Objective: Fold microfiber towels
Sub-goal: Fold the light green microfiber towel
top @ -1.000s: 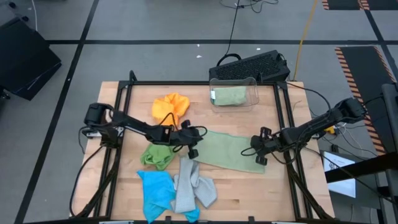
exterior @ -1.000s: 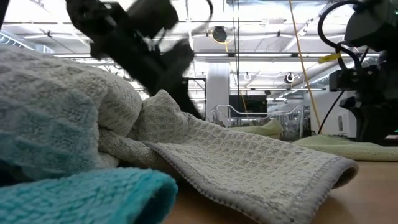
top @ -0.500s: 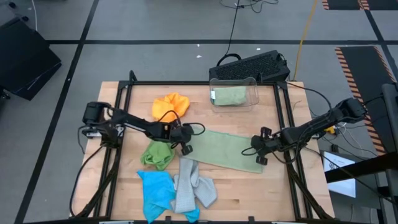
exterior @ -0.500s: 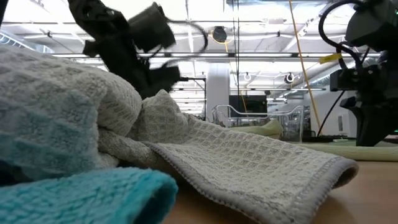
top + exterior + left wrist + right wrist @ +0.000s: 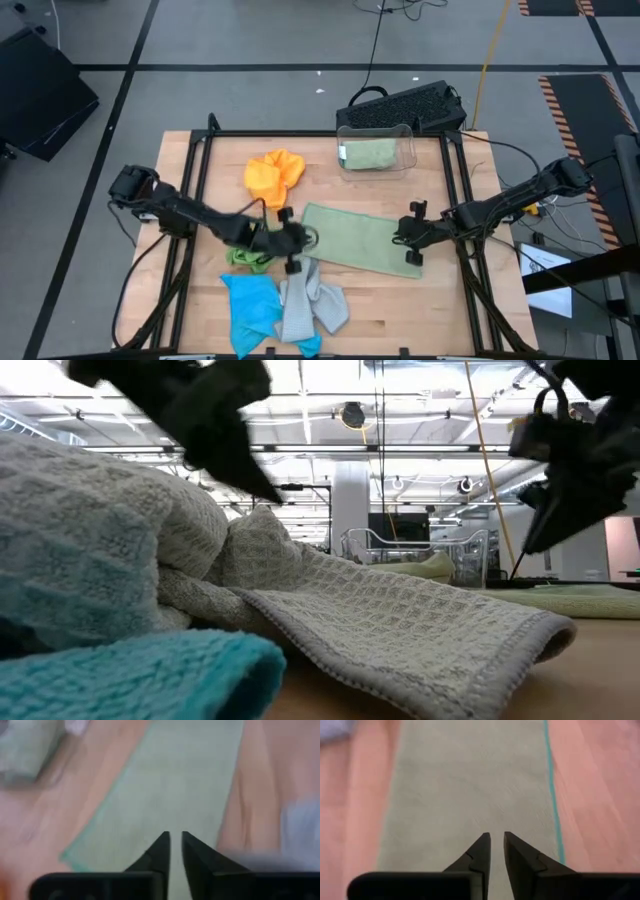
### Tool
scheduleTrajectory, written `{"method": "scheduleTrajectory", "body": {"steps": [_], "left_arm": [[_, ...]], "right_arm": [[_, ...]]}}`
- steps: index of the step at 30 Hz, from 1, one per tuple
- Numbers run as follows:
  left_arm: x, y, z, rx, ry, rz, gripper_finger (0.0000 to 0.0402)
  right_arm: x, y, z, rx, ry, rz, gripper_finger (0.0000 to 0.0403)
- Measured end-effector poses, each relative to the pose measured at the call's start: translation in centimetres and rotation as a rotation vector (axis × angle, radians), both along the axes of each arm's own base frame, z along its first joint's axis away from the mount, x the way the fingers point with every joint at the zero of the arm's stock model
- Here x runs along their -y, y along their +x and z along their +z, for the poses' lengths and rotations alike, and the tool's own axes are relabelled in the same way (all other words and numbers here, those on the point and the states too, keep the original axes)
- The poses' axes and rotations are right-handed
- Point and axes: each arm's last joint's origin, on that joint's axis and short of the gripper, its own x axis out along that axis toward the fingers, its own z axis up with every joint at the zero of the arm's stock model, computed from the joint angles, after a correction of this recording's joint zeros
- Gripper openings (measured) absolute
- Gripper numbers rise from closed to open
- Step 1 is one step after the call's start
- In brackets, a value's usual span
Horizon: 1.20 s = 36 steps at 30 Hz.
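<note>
A pale green towel (image 5: 355, 238) lies spread flat at the table's middle; it also shows in the left wrist view (image 5: 180, 785) and the right wrist view (image 5: 470, 785). My left gripper (image 5: 295, 240) (image 5: 175, 836) is slightly open above the towel's left end. My right gripper (image 5: 405, 245) (image 5: 496, 836) is slightly open over its right end. In the low view both fingertips stand above the cloth, left (image 5: 270, 495) and right (image 5: 528, 545). An orange towel (image 5: 273, 172), a bright green towel (image 5: 245, 255), a blue towel (image 5: 250, 305) and a grey towel (image 5: 312, 300) lie bunched on the table.
A clear plastic bin (image 5: 376, 150) holding a folded pale green cloth stands at the far edge, with a black case (image 5: 405, 105) behind it. The grey towel (image 5: 380, 620) and the blue towel (image 5: 130, 670) fill the near side in the low view. Bare wood shows at the near right (image 5: 420, 310).
My left gripper has gone toward the table's left and near edges and has risen. My right gripper has risen off the towel's right end and shifted a little toward the left. The pale green towel's left end now lies farther left; the towel stays flat.
</note>
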Motion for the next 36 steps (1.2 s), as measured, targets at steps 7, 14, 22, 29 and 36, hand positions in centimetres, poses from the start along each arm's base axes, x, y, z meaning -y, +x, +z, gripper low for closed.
{"method": "scheduleTrajectory", "body": {"steps": [7, 14, 22, 29, 36], "left_arm": [[2.4, -1.7, -0.9, -0.104, 0.155, -0.072, 0.0187], [1.2, -1.4, -2.4, -0.239, 0.270, -0.162, 0.0225], [0.7, -0.9, -3.4, -0.290, 0.228, -0.243, 0.0191], [0.8, -1.1, -3.5, -0.311, 0.187, -0.254, 0.0173], [0.5, -1.2, -4.7, -0.369, 0.283, -0.312, 0.0172]], "right_arm": [[-0.6, 1.7, 1.1, 0.197, -0.028, 0.082, 0.0054], [-0.6, 4.1, 2.4, 0.435, -0.056, 0.056, 0.0054], [-0.7, 5.3, 1.3, 0.437, -0.051, 0.034, 0.0054], [-0.8, 6.6, 0.6, 0.487, -0.045, 0.025, 0.0055], [-1.2, 8.0, -0.4, 0.565, -0.008, 0.003, 0.0055]]}}
